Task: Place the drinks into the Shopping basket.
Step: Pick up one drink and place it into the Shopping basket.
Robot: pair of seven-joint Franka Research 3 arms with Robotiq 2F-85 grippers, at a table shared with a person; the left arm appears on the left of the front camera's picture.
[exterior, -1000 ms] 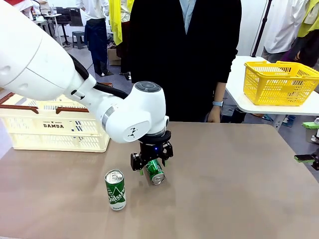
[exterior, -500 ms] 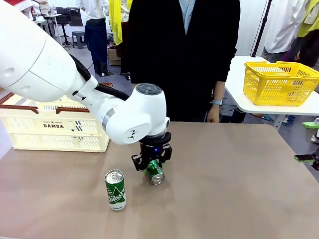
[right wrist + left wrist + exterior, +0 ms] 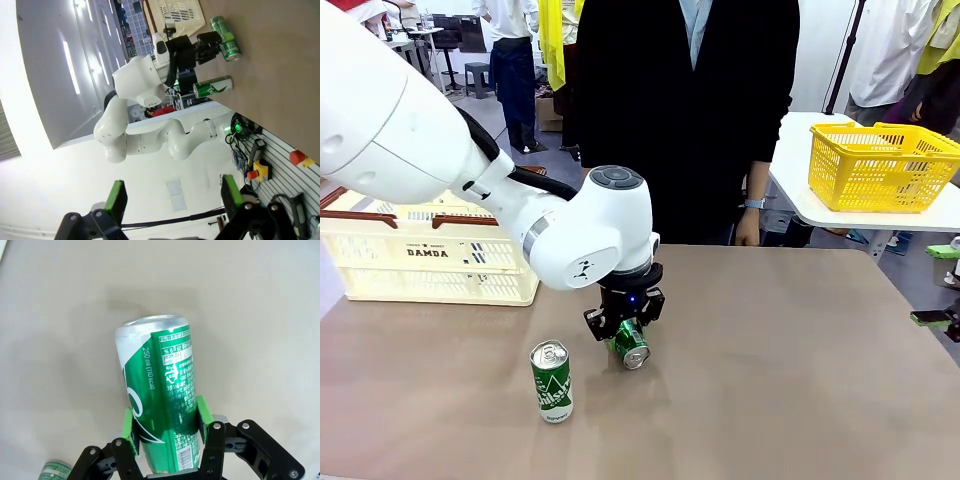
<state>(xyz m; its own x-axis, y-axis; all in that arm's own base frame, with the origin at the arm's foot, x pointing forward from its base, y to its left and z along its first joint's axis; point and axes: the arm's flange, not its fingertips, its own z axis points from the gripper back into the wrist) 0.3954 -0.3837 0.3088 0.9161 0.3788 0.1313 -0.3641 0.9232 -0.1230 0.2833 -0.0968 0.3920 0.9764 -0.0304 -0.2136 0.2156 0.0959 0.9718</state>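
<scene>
Drinks, two: tilted can [image 3: 636, 352] in left pincer [image 3: 624, 334], upright can [image 3: 551, 381] beside.

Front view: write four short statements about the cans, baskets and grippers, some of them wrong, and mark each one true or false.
1. The left gripper is shut on a green can. True.
2. The other green can lies on its side. False: it stands upright on the brown table.
3. The right gripper is open, holding nothing. True.
4. The yellow basket sits right beside the cans. False: it sits on a separate white table, far to the right.
</scene>
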